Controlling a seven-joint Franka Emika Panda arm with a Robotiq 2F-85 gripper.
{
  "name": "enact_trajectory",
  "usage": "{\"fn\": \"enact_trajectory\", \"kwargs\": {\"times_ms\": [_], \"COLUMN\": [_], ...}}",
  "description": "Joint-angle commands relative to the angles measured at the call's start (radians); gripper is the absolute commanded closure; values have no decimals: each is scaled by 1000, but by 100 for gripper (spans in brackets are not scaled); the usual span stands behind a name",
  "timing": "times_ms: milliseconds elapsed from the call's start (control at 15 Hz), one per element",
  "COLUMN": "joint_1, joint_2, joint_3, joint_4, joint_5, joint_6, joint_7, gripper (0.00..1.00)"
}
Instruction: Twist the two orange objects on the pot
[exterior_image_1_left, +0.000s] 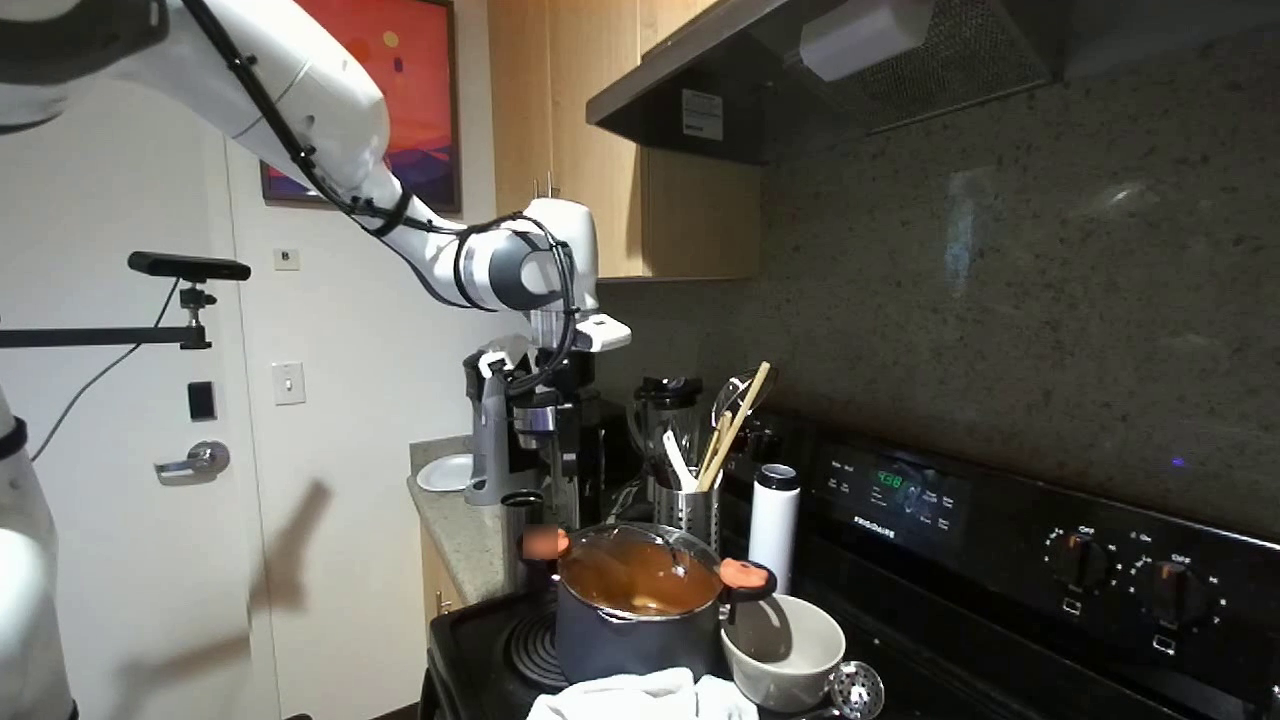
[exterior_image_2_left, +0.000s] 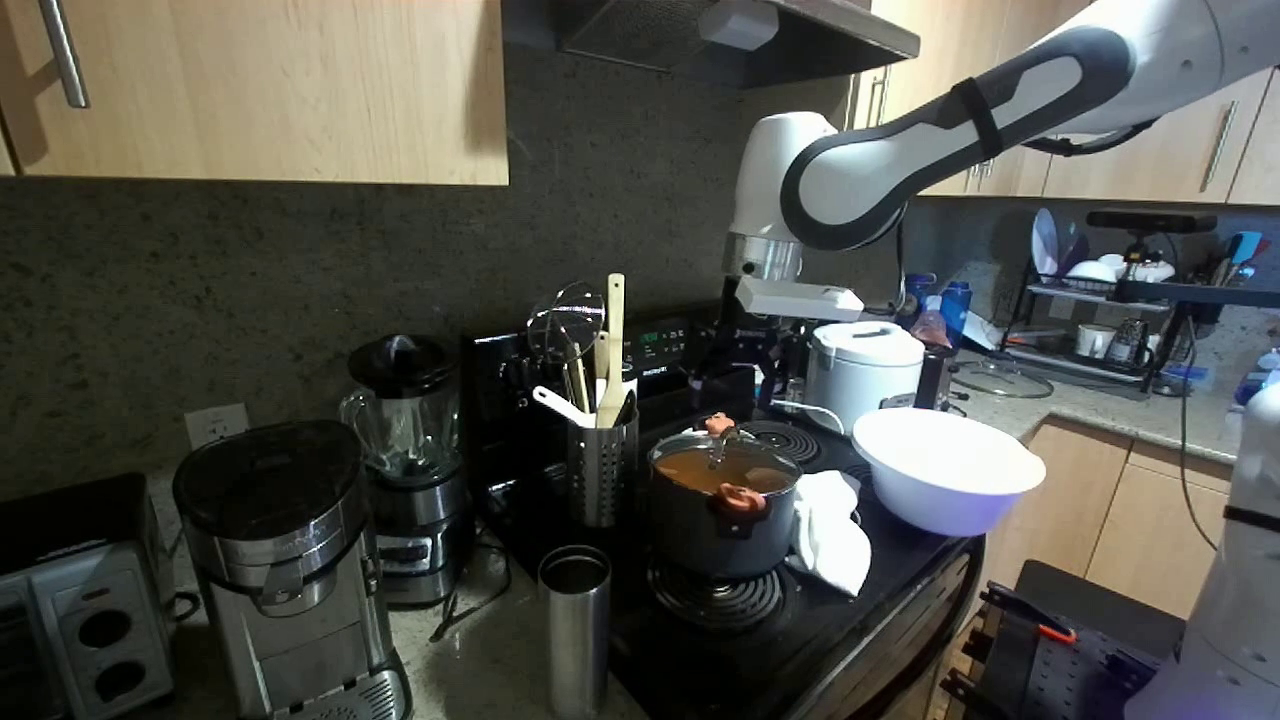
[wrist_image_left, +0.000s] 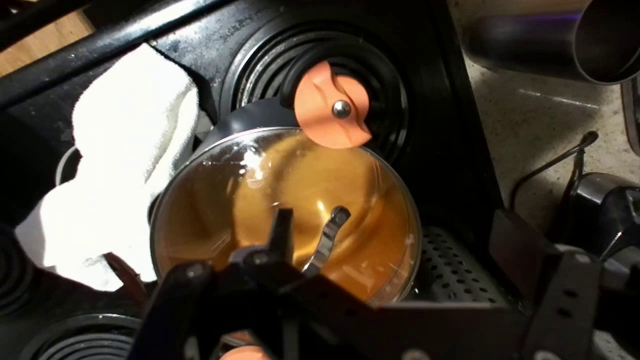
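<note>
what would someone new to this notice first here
Probably the two orange objects, at opposite sides of the dark pot on the black stove. Next, likely the big white robot arm, spanning the upper left of an exterior view, with a red framed picture behind it.

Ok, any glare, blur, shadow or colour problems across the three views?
Wrist view: glare spots on the glass lid, white cloth nearly blown out; in an exterior view, the image-left orange object mostly smeared, a soft shadow on the wall; in an exterior view, a purple tinge on the white bowl.
</note>
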Motion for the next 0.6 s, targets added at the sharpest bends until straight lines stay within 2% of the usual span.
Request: {"fn": "enact_trajectory", "kwargs": {"times_ms": [0, 133, 200, 533], "joint_1": [-12, -15, -9, -9], "joint_2": [-25, -19, -2, 2], "joint_3": [20, 23, 14, 14], "joint_4": [-22, -22, -4, -5], "joint_5": [-41, -80, -44, -48], "joint_6": [-16, -7, -4, -4], "joint_7": [107, 179, 108, 114], "gripper": [0, 0, 0, 0]}}
